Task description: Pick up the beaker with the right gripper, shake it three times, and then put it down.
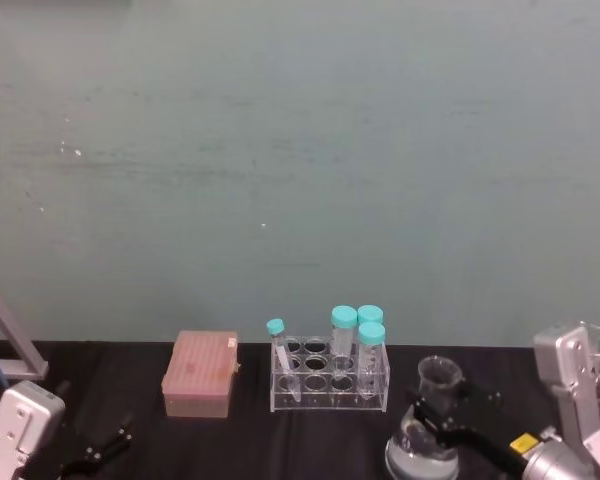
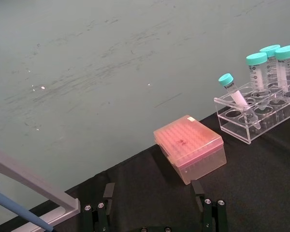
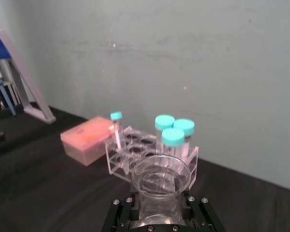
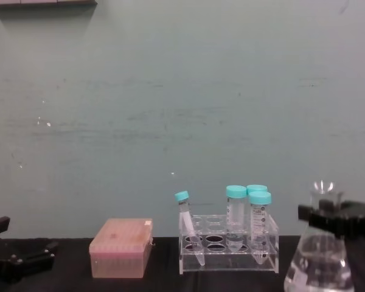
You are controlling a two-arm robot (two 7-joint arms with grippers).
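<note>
Right gripper (image 1: 448, 408): near right, fingers closed on the neck of the beaker (image 4: 319, 267), under its flared lip.
Beaker: upright, near right, just right of the tube rack (image 1: 330, 385); whether its base meets the black table (image 1: 280, 440) cannot be told.
Left gripper (image 2: 154, 212): near left, fingers spread wide, holding nothing.
Tube rack: centre, farther back, with four teal-capped tubes (image 1: 344, 330).
Pink box (image 1: 200, 375): left of the rack.
</note>
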